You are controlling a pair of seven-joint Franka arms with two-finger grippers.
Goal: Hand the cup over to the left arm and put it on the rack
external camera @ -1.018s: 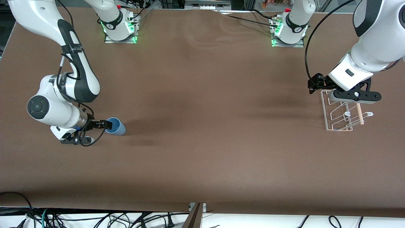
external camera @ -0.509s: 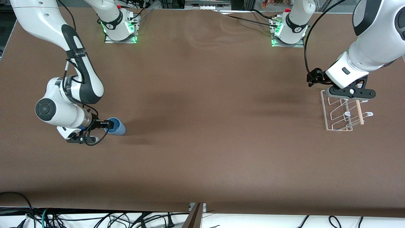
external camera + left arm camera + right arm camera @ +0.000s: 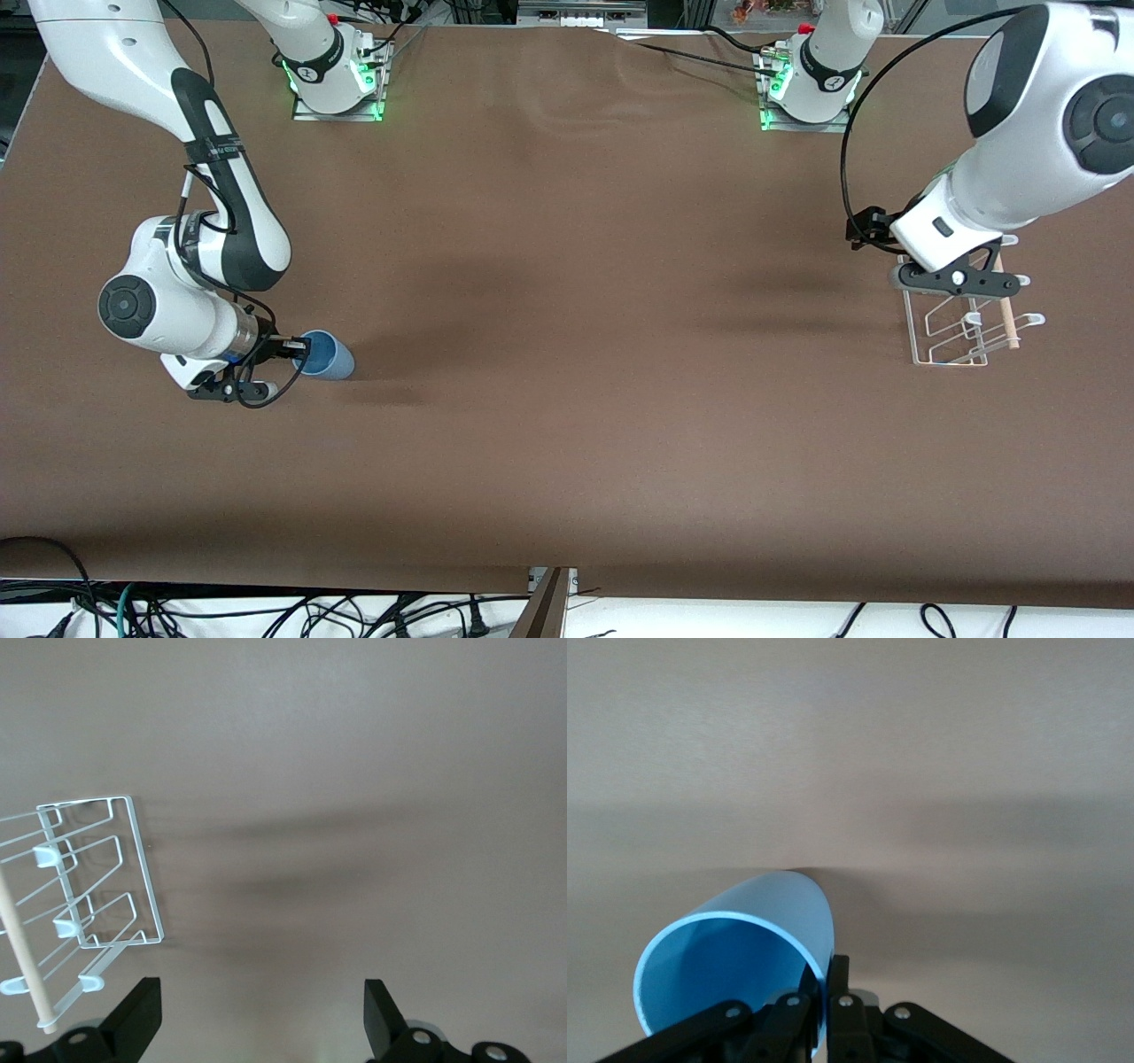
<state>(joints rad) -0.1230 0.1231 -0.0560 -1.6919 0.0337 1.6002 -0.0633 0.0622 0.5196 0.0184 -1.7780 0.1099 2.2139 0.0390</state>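
While its fingers pinched the rim wall of the cup (image 3: 326, 354), one inside and one outside, the right gripper (image 3: 297, 348) held the upright light-blue tumbler at the right arm's end of the table (image 3: 567, 372). At the left arm's end, the left gripper (image 3: 257, 1014) hung with fingers spread and empty above the rack (image 3: 961, 330), a white wire frame carrying a pale wooden dowel (image 3: 1006, 322).

Glossy white arm shells, black joint bands, looping black cables, green-lit bases.

table (image 3: 567, 354): brown | on it: cup (image 3: 326, 355), rack (image 3: 961, 323)
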